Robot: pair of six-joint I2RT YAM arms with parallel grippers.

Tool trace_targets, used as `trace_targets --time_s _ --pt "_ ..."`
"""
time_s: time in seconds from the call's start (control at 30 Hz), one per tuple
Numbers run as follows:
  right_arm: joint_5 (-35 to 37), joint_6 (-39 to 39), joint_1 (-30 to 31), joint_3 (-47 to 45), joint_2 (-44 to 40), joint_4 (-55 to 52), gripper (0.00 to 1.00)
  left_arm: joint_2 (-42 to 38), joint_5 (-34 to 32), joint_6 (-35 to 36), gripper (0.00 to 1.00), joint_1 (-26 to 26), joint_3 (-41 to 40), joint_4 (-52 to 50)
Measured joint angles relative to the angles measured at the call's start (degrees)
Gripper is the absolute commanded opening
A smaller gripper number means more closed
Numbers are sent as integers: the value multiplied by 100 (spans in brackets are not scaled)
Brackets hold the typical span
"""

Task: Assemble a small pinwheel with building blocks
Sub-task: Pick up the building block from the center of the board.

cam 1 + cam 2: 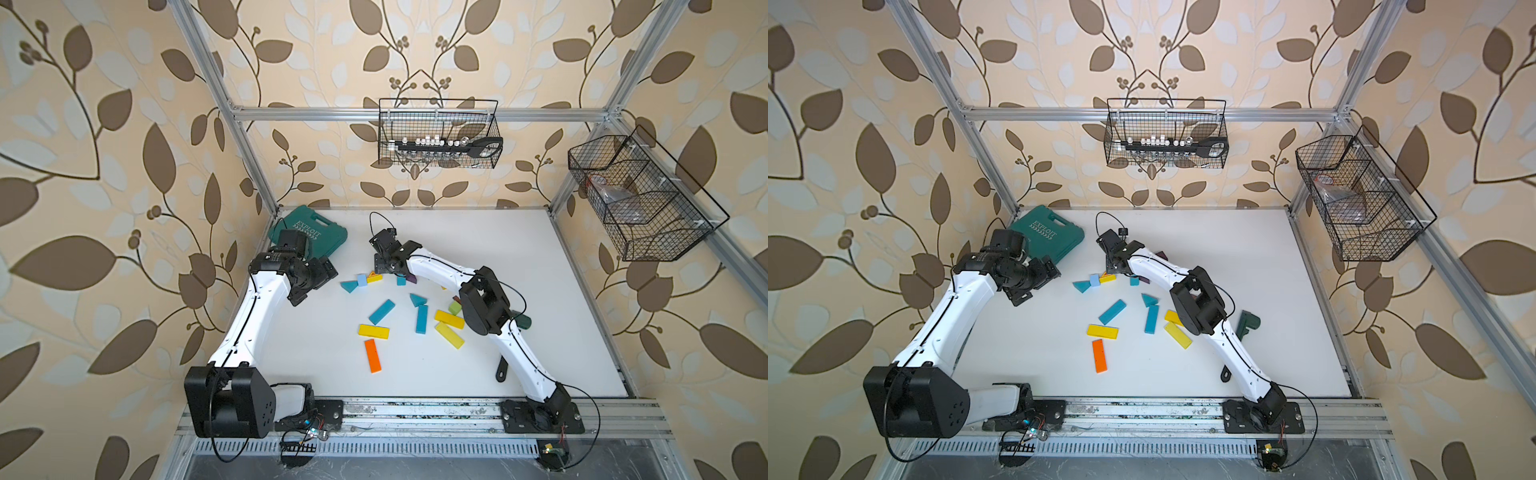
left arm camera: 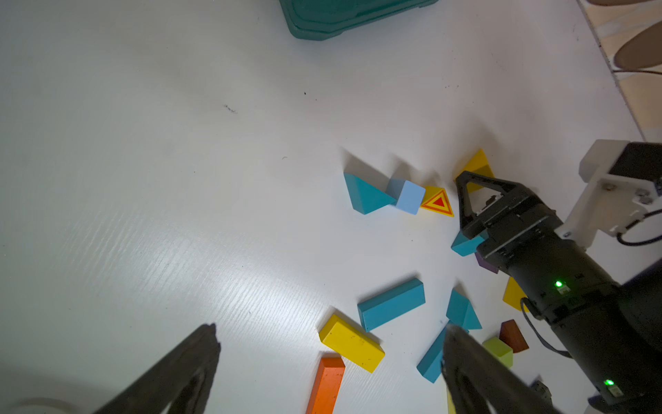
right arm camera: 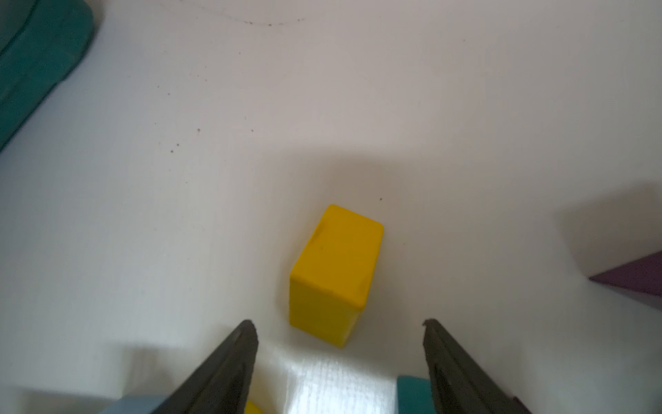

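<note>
Left hand (image 2: 329, 329) spread wide, empty; right hand (image 3: 338, 322) parted, empty, a yellow block (image 3: 335, 272) just before its fingertips.

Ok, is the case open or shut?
Shut: the case lies flat in one piece, lettered lid facing up, no gap visible.

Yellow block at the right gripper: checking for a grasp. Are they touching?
Apart. Right wrist view shows table between the yellow block and each finger of the right gripper.

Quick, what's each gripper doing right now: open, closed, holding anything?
Left gripper: open, holding nothing.
Right gripper: open, holding nothing; yellow block just ahead of its tips.
</note>
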Motion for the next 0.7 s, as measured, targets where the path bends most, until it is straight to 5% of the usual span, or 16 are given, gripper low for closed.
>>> trace_targets --time_s 0.37,0.7 --pt "247 85 -11 490 409 -9 47 -17 -2 9 99 0 -2 -2" --pt "22 79 -177 94 181 254 13 -31 306 151 99 -13 -210 221"
